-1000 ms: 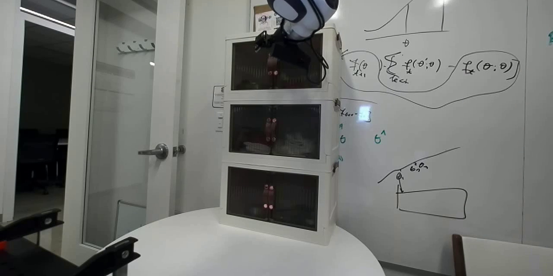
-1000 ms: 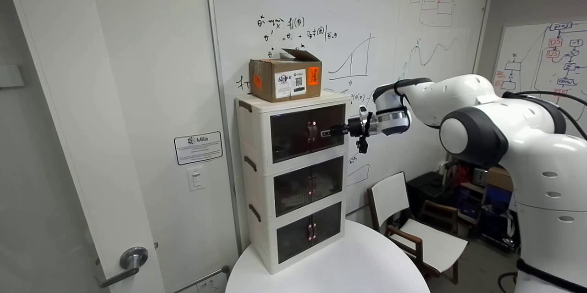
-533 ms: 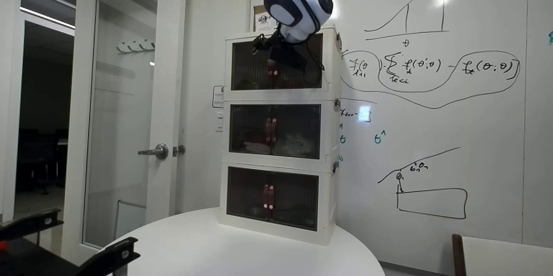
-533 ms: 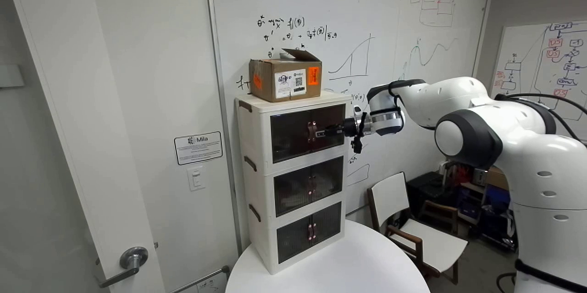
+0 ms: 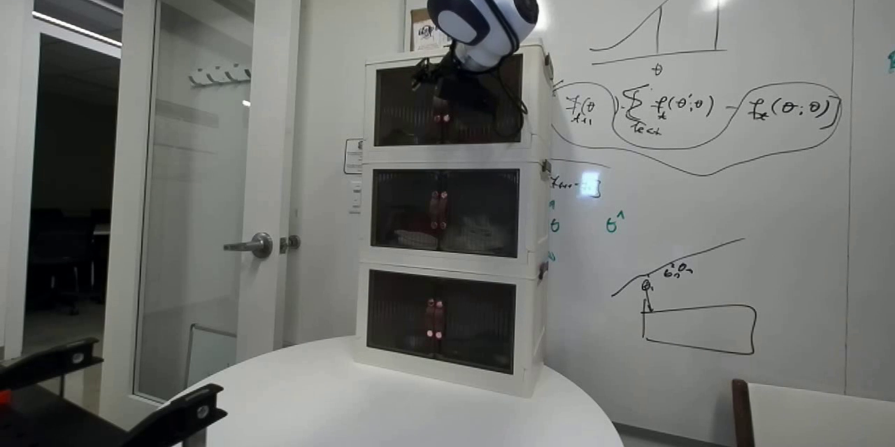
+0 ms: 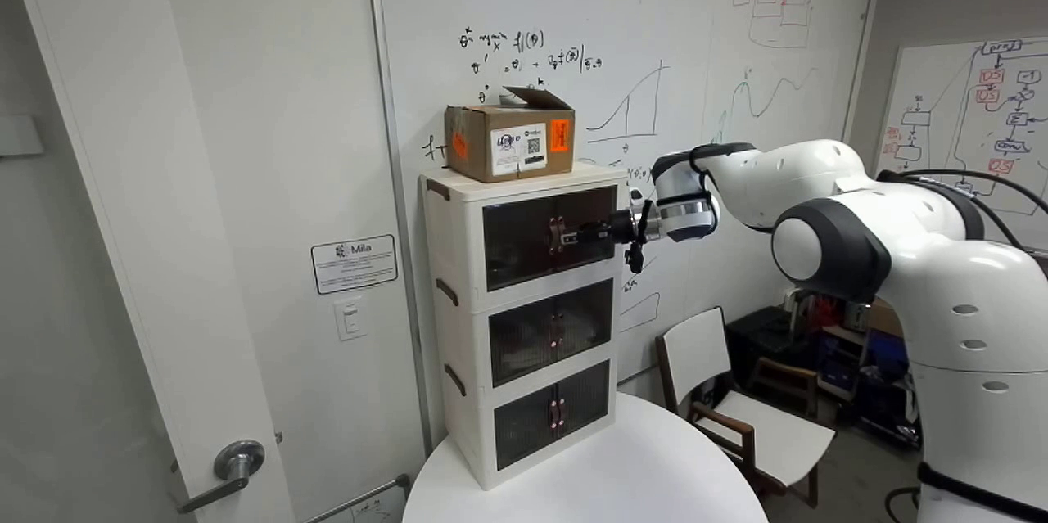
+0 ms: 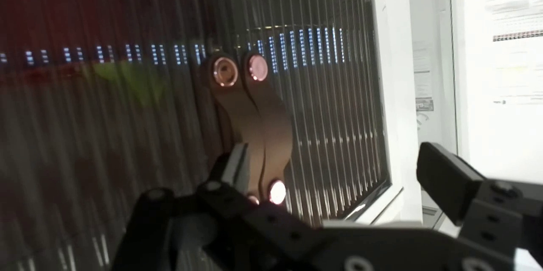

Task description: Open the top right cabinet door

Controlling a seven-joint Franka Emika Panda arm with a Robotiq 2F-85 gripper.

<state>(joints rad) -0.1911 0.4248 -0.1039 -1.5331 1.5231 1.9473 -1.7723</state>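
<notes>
The top right cabinet door is the dark tinted panel (image 6: 591, 202) of the highest white unit; it is shut and also shows in an exterior view (image 5: 479, 131), partly behind my arm. The wrist view looks upside down, so there the door (image 7: 85, 156) is on the left. Its brown handle (image 7: 233, 97) stands beside the left door's handle (image 7: 275, 131). My gripper (image 7: 335, 154) is open and empty, also in both exterior views (image 5: 419, 74) (image 6: 566, 237). One finger is close against the right door's handle; I cannot tell whether they touch. The other finger is well beyond the left door.
Two similar lower units (image 5: 447, 213) stand under the top one on a round white table (image 6: 647, 474). A cardboard box (image 6: 512, 155) sits on top of the stack. A chair (image 6: 770, 433) is beside the table. A black cable (image 5: 521, 108) hangs from my wrist.
My gripper has moved forward to the handles of the top unit, with most of the motion in the earlier half second. The fingers stay open. The door has not moved.
</notes>
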